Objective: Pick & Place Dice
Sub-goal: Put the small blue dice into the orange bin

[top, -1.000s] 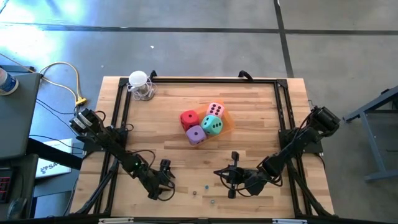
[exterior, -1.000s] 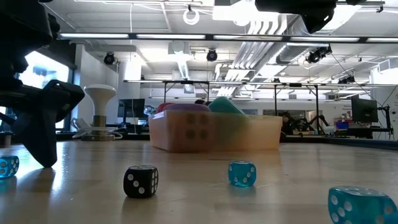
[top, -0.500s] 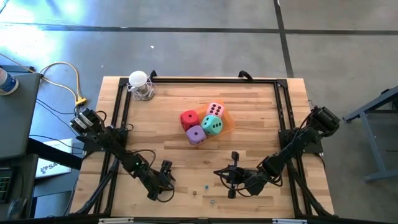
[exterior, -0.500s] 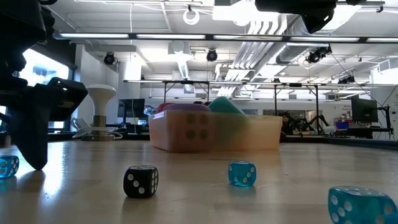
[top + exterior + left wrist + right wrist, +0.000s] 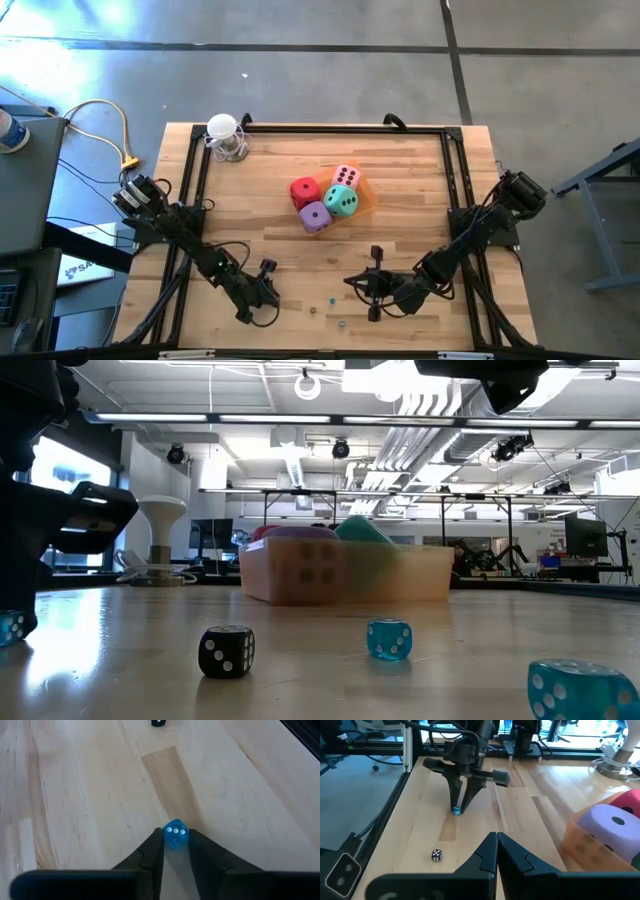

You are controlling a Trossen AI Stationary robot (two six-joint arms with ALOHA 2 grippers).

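Four big soft dice, red [image 5: 305, 192], pink [image 5: 346, 176], teal [image 5: 342, 201] and purple [image 5: 316, 216], sit together on a translucent orange tray [image 5: 365, 190] at the table's middle. No gripper touches them. My left gripper [image 5: 175, 841] stands near the table's near left edge [image 5: 268, 292], pointing down, shut on a small translucent blue die [image 5: 175, 835]. My right gripper [image 5: 496, 845] is shut on nothing; it waits well above the near edge [image 5: 348, 278], pointing toward the left arm. My left gripper pinches the small blue die by two opposite side faces [image 5: 167, 838] between its fingertips. The fingers [image 5: 454, 795] come down on it steeply from above. The die rests on the wooden table [image 5: 456, 811], a three-pip face turned toward the wrist camera.
More small dice lie on the near part of the table: a black one [image 5: 226, 652] and two blue ones [image 5: 389, 639] [image 5: 575, 685]. A white round-headed stand [image 5: 225, 135] is at the far left corner. A black frame [image 5: 330, 128] borders the table.
My left gripper's fingers have come together onto the small blue die and taken hold of it. The die has stayed on the table. The right arm has kept still.
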